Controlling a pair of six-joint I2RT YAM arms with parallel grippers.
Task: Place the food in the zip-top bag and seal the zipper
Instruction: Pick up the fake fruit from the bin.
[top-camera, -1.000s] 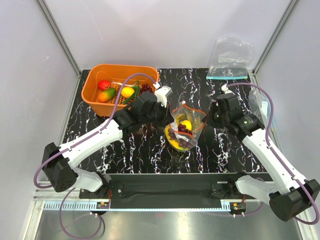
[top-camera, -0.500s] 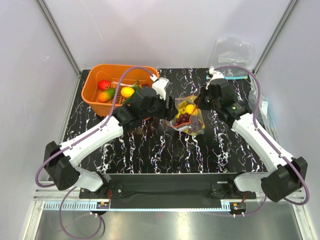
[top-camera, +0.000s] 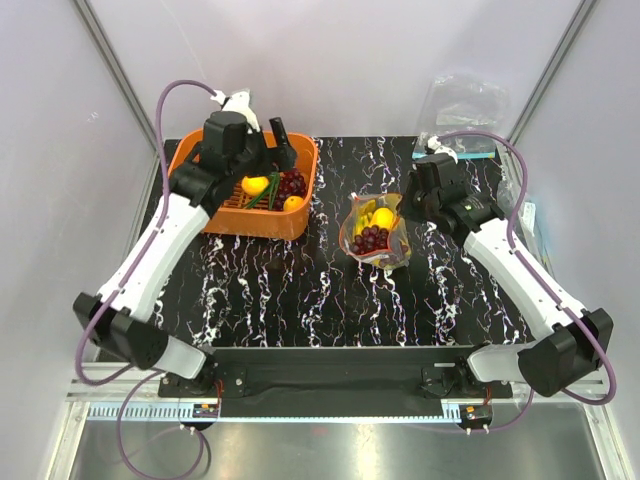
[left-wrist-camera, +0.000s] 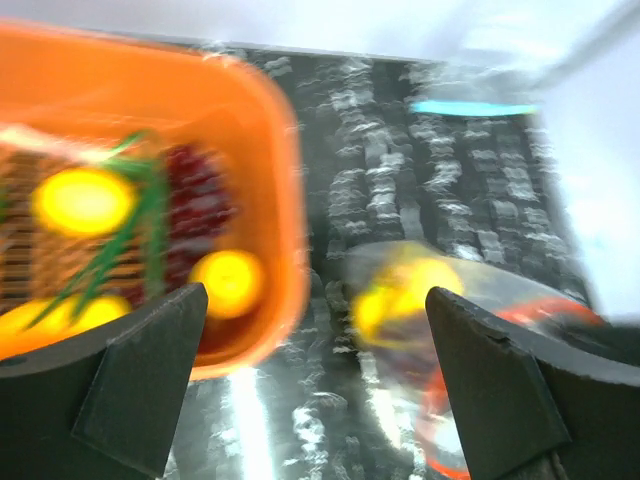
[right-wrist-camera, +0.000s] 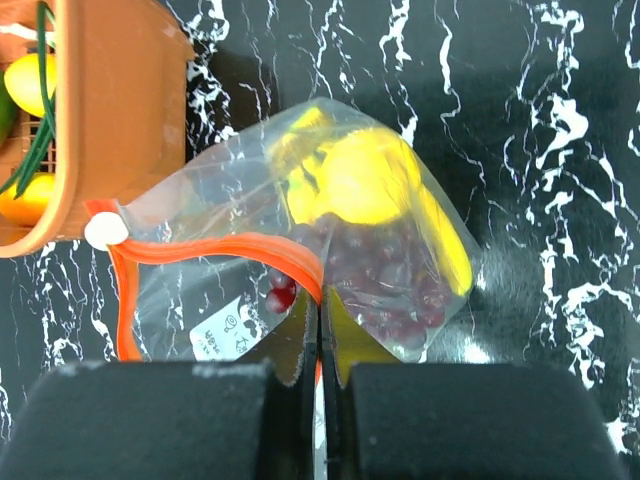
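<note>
The zip-top bag (top-camera: 375, 232) lies mid-table, a clear pouch holding food: a yellow banana bunch (right-wrist-camera: 445, 240), a lemon (right-wrist-camera: 365, 185) and purple grapes (right-wrist-camera: 385, 285). My right gripper (right-wrist-camera: 320, 300) is shut on the red-orange zipper (right-wrist-camera: 230, 250) at the bag's mouth, by the bag's right edge (top-camera: 405, 200) in the top view. My left gripper (top-camera: 280, 145) hangs open and empty over the orange basket's right end; its view is blurred, with both fingers (left-wrist-camera: 140, 385) spread wide and the bag (left-wrist-camera: 430, 300) seen between them.
The orange basket (top-camera: 270, 220) at the back left holds more toy fruit (top-camera: 257, 184), among it grapes (top-camera: 292, 184). Clear bags with a teal strip (top-camera: 455, 150) lie at the back right. More plastic rests at the table's right edge (top-camera: 520, 215).
My left gripper opened, let go of the bag and swung up and left over the basket. The right gripper stayed shut on the zipper; the bag settled slightly.
</note>
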